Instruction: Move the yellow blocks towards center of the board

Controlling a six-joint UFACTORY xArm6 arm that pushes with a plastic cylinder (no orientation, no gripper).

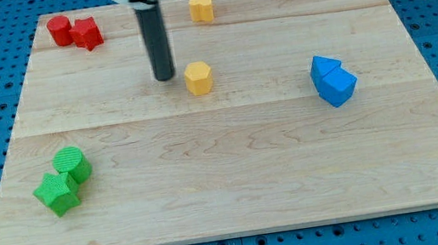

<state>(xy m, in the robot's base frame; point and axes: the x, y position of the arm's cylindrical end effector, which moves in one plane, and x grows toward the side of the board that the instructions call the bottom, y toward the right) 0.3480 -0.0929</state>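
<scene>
A yellow hexagonal block (pixel 198 78) lies a little above the board's centre. A second yellow block (pixel 201 8) sits near the view's top edge of the board, above the first. My tip (pixel 164 77) rests on the board just to the left of the lower yellow block, a small gap apart from it. The dark rod rises from the tip to the view's top.
Two red blocks (pixel 75 31) touch at the top left. Two green blocks (pixel 65 180) touch at the bottom left. Two blue blocks (pixel 332 79) touch at the right. The wooden board (pixel 237 189) lies on a blue pegboard surface.
</scene>
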